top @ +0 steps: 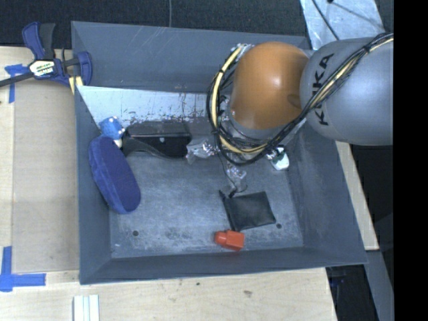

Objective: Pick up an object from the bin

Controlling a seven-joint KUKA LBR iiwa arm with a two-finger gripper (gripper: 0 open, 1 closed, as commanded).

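To my far left lies the pale wooden tabletop (37,179), and on it sits the grey metal bin (200,269) with sloping walls and a scuffed, dusty floor. Against the bin's left wall leans a blue padded oval (114,172), and a small blue-and-white piece (110,126) sits at its upper end. Just right of that, along the back of the floor, lies a long black object (159,143) with a small silvery bit (200,151) near its right end. A light panel (154,102) streaked with dark scratches lines the wall behind them. My claw (234,177) hangs down near the middle of the bin, under my orange cover (267,89) and its loops of cable. I cannot tell whether the claw is released or clenched. It is over the upper left corner of a flat black square (251,211), thin, matt and slightly skewed, which lies on the floor in the right half of the bin, towards the front. I cannot tell whether I touch it. An orange block (229,239) lies just in front of the square, near the front wall. A small white-and-blue piece (279,160) shows below my cover on the right. My grey arm (351,92) comes in over the right rim. Beyond the bin's back edge the ground (200,2) is dark.
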